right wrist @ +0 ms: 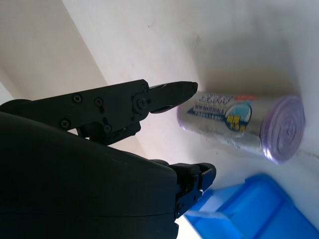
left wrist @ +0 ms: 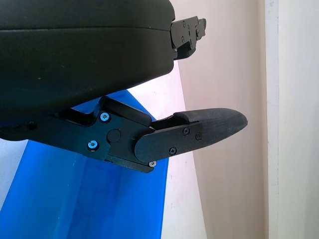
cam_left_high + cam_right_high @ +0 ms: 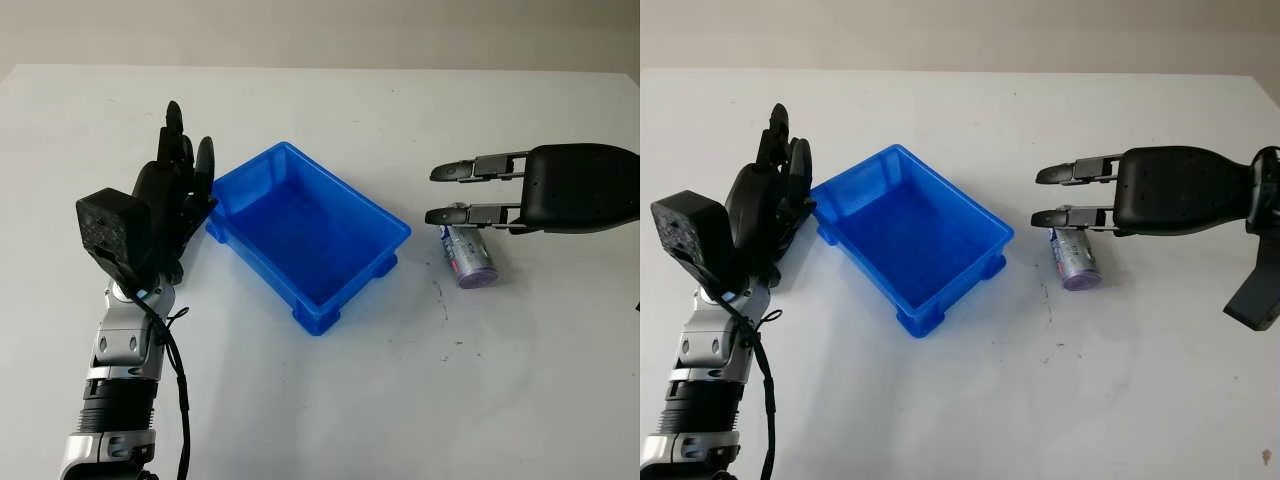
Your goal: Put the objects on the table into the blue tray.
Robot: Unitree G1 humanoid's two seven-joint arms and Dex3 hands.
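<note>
Left eye view: blue tray [image 3: 305, 232] holds nothing; purple roll [image 3: 468, 258] lies right of it, right hand [image 3: 475, 192] open above (left hand [image 3: 180, 185] open, parked beside tray). Right wrist view: fingertip [image 1: 174, 93] near the roll's end; roll may trundle away if nudged.

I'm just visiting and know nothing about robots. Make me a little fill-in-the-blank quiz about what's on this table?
1. The blue tray holds ____ objects.
2. The purple roll lies on its ____ on the table.
3. The hand nearest the roll is the robot's ____ hand.
4. The left hand stands beside the ____.

Missing words: no; side; right; tray
</note>
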